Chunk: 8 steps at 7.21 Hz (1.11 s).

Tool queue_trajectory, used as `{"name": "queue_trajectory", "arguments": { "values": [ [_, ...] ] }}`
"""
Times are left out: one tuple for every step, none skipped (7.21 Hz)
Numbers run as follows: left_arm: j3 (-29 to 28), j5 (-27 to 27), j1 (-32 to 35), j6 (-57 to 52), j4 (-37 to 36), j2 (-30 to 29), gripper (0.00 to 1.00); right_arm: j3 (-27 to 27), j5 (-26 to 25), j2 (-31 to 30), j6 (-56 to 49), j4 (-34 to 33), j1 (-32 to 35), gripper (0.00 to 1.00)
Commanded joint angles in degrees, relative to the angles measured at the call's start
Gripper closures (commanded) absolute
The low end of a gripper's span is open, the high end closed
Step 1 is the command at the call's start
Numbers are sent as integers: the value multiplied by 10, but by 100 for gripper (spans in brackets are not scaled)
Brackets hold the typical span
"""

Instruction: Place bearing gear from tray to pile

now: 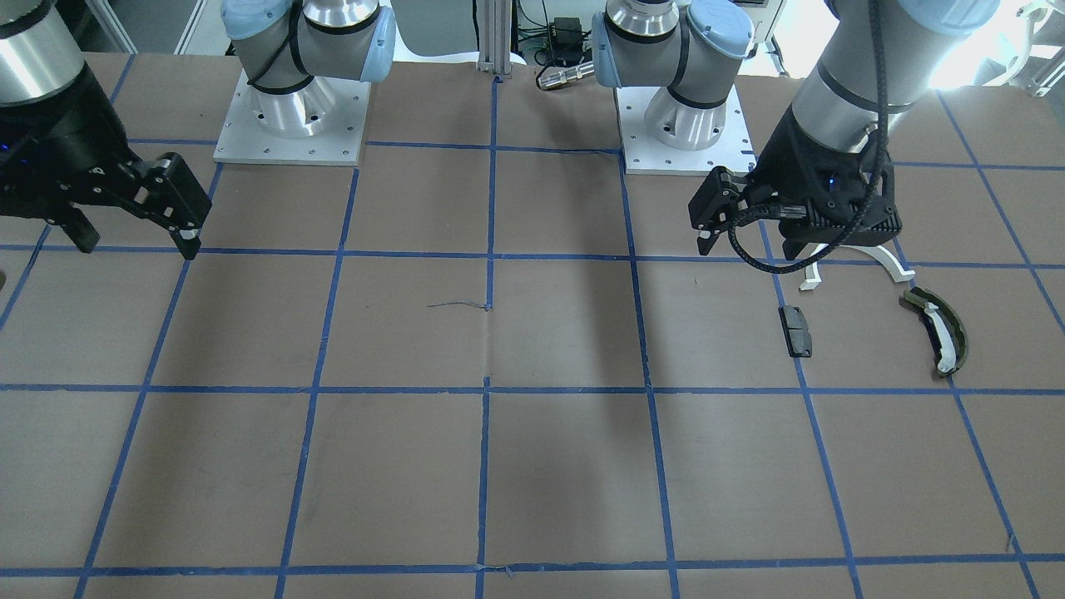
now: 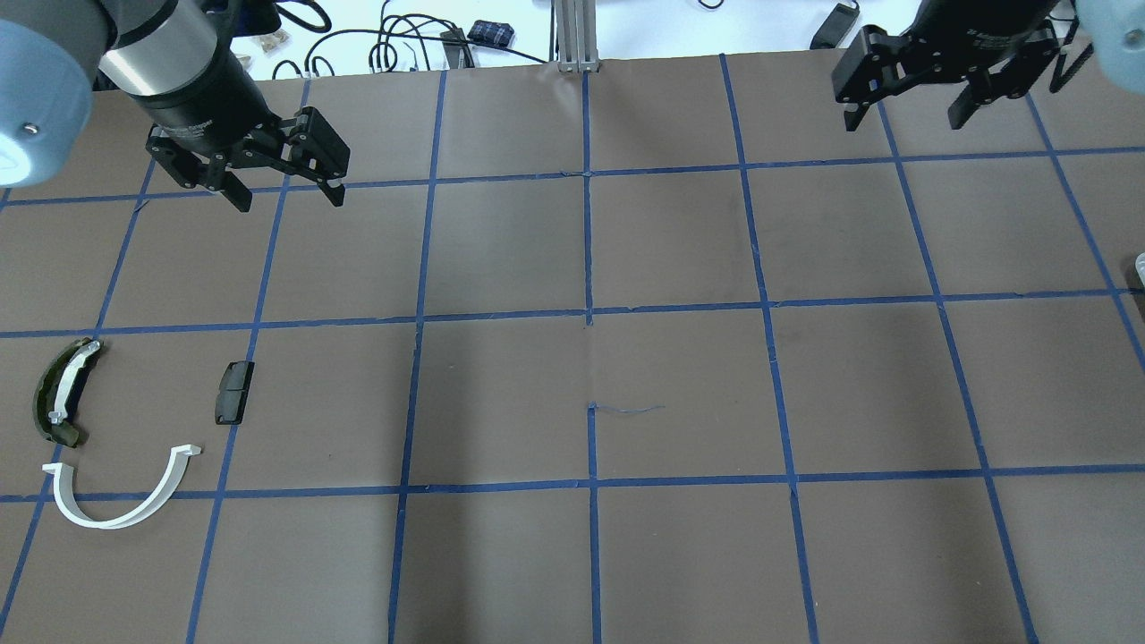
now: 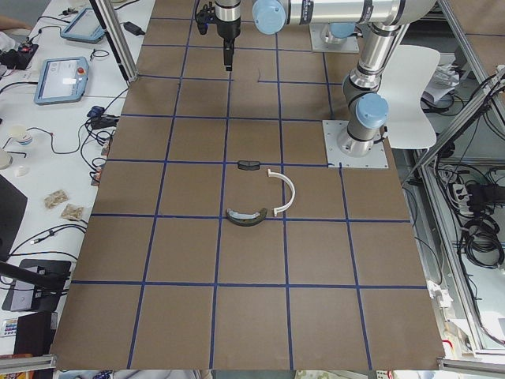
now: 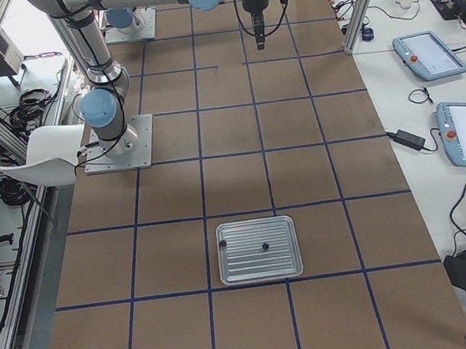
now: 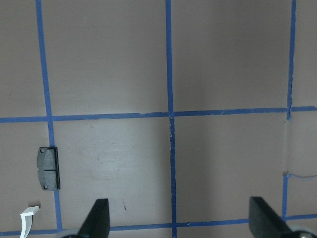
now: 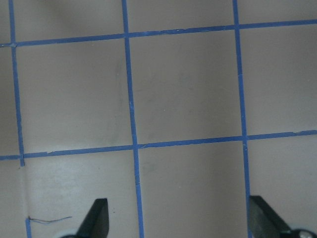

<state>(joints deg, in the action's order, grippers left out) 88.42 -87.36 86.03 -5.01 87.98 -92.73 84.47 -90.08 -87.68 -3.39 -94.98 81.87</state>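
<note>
The silver tray [image 4: 261,272] shows in the right side view, with two small dark parts [image 4: 265,246] on it, too small to tell apart. The pile lies on the robot's left: a white half-ring arc [image 2: 121,505], a dark olive curved piece [image 2: 61,391] and a small black block [image 2: 233,392]. My left gripper [image 2: 290,199] hangs open and empty above the table, to the right of the black block. Its wrist view shows the block [image 5: 48,167] to its left. My right gripper [image 2: 901,118] is open and empty, high over the far right of the table.
The table is brown paper with a blue tape grid [image 2: 588,313]. Both arm bases [image 1: 291,108] stand at the robot's edge. A thin thread [image 2: 626,410] lies near the table's middle. Cables and pendants lie off the far edge.
</note>
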Motion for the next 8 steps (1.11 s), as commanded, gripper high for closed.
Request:
{"name": "queue_trajectory", "arguments": {
  "values": [
    [0, 0, -1, 0, 0, 0, 0, -14, -41, -5, -20, 8, -56, 0],
    [0, 0, 0, 0, 0, 0, 0, -17, -42, -2, -80, 1, -93, 0],
    [-1, 0, 0, 0, 0, 0, 0, -19, -42, 1, -143, 0, -144, 0],
    [-1, 0, 0, 0, 0, 0, 0, -25, -42, 15, -217, -1, -192, 0],
    [-1, 0, 0, 0, 0, 0, 0, -40, -42, 38, -270, -9, -220, 0],
    [0, 0, 0, 0, 0, 0, 0, -67, -42, 67, -318, -10, -240, 0],
    [0, 0, 0, -1, 0, 0, 0, -88, -42, 93, -346, -9, -255, 0],
    [0, 0, 0, 0, 0, 0, 0, -94, -41, 104, -363, -9, -262, 0]
  ]
}}
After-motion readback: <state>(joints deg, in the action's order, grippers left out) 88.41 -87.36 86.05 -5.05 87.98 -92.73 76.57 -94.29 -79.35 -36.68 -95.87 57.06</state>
